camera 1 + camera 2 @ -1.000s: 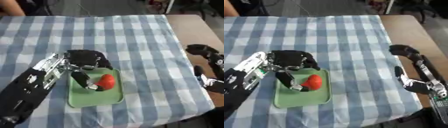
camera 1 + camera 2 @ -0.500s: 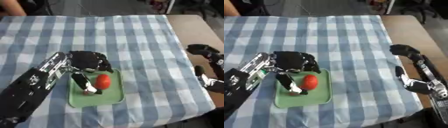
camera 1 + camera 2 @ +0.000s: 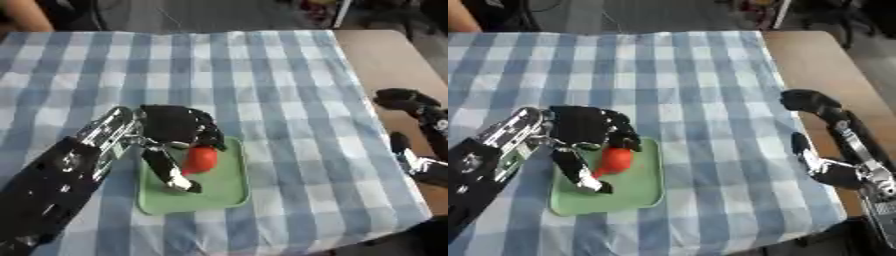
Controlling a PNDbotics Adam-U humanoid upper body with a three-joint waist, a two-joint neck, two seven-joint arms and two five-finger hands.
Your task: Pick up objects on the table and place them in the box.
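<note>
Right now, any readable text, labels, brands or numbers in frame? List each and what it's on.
None readable.
Left hand, over the green tray with the red object between its fingers and thumb: no markings visible.
Right hand, off the checked tablecloth at the right edge: no lettering visible.
Tray, red object and tablecloth: no print visible.
</note>
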